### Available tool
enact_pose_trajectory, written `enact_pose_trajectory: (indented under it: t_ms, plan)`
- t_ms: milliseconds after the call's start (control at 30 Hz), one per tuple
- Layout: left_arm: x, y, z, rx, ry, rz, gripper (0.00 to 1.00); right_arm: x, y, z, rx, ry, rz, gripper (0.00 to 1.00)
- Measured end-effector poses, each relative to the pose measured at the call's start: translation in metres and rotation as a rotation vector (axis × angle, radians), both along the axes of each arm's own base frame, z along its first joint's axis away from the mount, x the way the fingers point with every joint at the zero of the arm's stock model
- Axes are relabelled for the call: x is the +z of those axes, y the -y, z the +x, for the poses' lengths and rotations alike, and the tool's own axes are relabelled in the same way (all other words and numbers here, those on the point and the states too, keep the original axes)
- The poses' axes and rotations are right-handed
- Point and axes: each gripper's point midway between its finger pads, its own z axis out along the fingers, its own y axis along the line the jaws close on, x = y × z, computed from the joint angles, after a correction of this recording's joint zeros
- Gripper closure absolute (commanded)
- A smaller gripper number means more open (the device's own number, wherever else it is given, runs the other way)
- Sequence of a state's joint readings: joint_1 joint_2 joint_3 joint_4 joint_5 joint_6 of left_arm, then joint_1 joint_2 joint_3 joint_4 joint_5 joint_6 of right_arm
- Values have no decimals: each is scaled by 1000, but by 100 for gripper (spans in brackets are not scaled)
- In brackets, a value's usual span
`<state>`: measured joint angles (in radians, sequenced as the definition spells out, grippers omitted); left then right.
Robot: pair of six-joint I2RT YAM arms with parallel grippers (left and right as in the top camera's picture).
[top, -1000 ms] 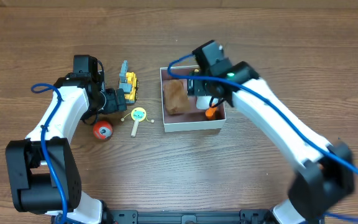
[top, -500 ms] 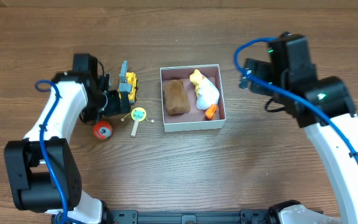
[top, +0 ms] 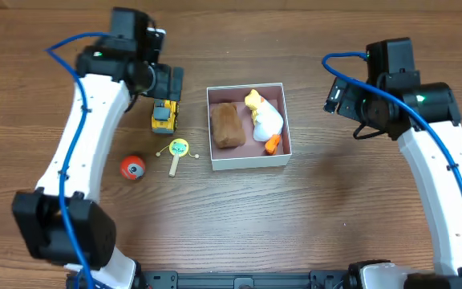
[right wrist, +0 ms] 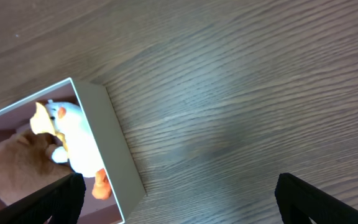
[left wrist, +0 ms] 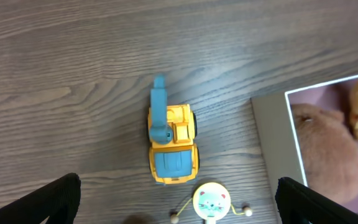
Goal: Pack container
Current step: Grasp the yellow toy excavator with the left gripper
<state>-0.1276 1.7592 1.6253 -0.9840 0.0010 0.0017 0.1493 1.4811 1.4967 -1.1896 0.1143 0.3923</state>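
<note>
Directly under the open, empty left gripper (top: 165, 87), likely grabbing the yellow truck (left wrist: 171, 146) next: descend, pinch sides, carry right into container (top: 249, 163); right gripper (top: 335, 96) open too.

Robotics lab workbench seen from above. Two white robot arms, left (top: 83, 144) and right (top: 447, 189), trail loose blue cables (top: 343, 55) over a wood-grain tabletop (top: 335, 233). Laid out between them are a yellow toy excavator (top: 164, 115), a red ball (top: 132, 168), a cat-face rattle (top: 178, 150) and a white container (top: 247, 163) of plush toys.
</note>
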Motion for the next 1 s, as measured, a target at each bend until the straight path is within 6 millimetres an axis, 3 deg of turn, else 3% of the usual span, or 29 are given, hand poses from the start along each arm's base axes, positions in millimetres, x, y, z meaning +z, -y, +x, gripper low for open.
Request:
enact_pose_trajectory:
  t_ms: [100,233,400,567,767,1000]
  plan:
    - [-28,-1,7,-1,-57,23,0,-5,-1,2,1,-17,1,0]
    - [-87,-5,9,8,-195,48,0,-8,-1,2,2,-25,2,0]
    - [-130,-6,9,8,-280,61,0,-8,-1,0,2,-31,1,0]
    - [-147,-6,7,7,-316,65,2,-9,-1,0,3,-31,1,0]
    - [-170,-7,4,6,-363,74,29,-10,-1,-2,3,-44,-1,0]
    - [-169,-6,6,-10,-358,80,57,-11,0,-5,3,-57,-3,0]
